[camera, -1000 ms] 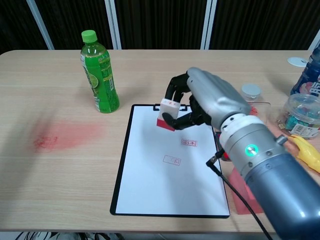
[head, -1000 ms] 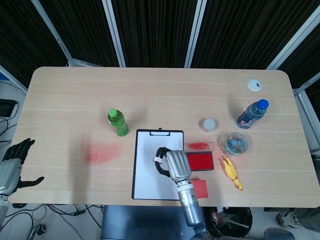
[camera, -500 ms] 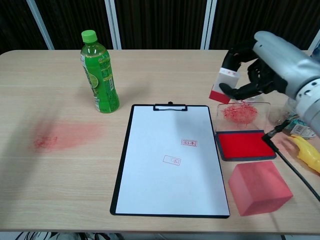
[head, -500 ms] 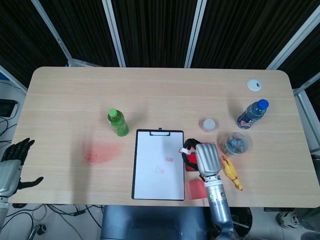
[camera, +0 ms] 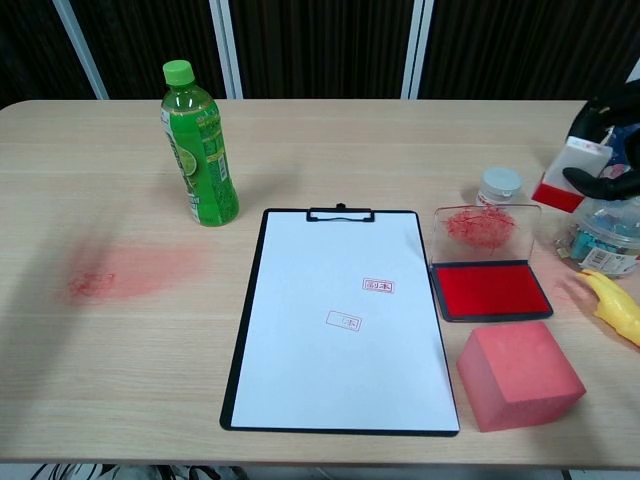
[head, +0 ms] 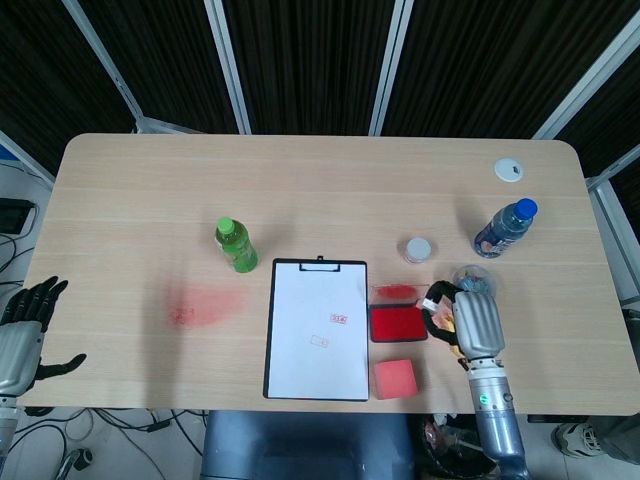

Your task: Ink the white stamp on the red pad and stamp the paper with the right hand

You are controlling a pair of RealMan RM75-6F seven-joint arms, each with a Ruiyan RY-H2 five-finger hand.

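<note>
Desk (camera: 120, 390) layout is unchanged; the clipboard paper (camera: 330, 370) carries two red imprints. Within the last second the right robot hand (head: 474, 322) has travelled from over the paper, past the red pad (camera: 492, 290), to the desk's right side beside the clear jar (camera: 600, 240). It remains clamped on the white stamp (camera: 575, 170), held clear of the pad. Stamping appears complete, likely leaving only set-down. Left robot hand (head: 25, 325) hangs over the desk's left edge, fingers apart, empty.

Right robot hand (head: 476, 322) curled closed, raised; left robot hand (head: 22, 330) open with fingers spread
</note>
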